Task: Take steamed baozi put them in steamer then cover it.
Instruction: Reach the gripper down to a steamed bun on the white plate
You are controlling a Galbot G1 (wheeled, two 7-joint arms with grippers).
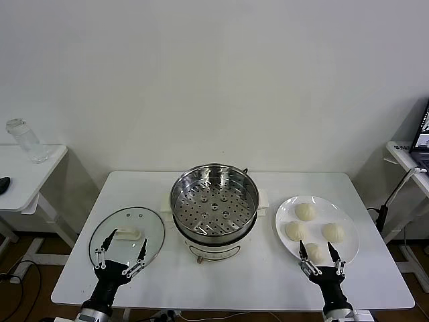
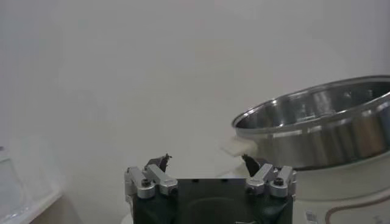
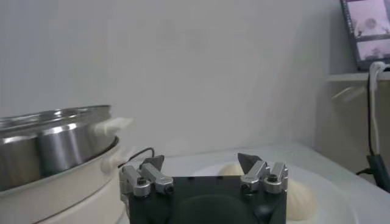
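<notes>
The steel steamer [image 1: 214,201] sits open and empty on its cream-white pot base [image 1: 204,251] at the table's middle. Four baozi [image 1: 305,211] lie on a white plate [image 1: 350,231] to the right of it. The glass cover [image 1: 154,228] lies flat on the table to the left. My left gripper [image 1: 126,239] is open over the cover's near side. My right gripper [image 1: 316,245] is open over the nearest baozi [image 1: 314,253]. The left wrist view shows the open left gripper [image 2: 206,159] and the steamer [image 2: 317,128]. The right wrist view shows the open right gripper [image 3: 200,159], a baozi [image 3: 228,169] and the steamer [image 3: 55,137].
A side table at the left holds a clear jar [image 1: 27,141]. Another side table at the right holds a laptop [image 1: 422,137]. The white table's front edge [image 1: 234,305] runs just below both grippers.
</notes>
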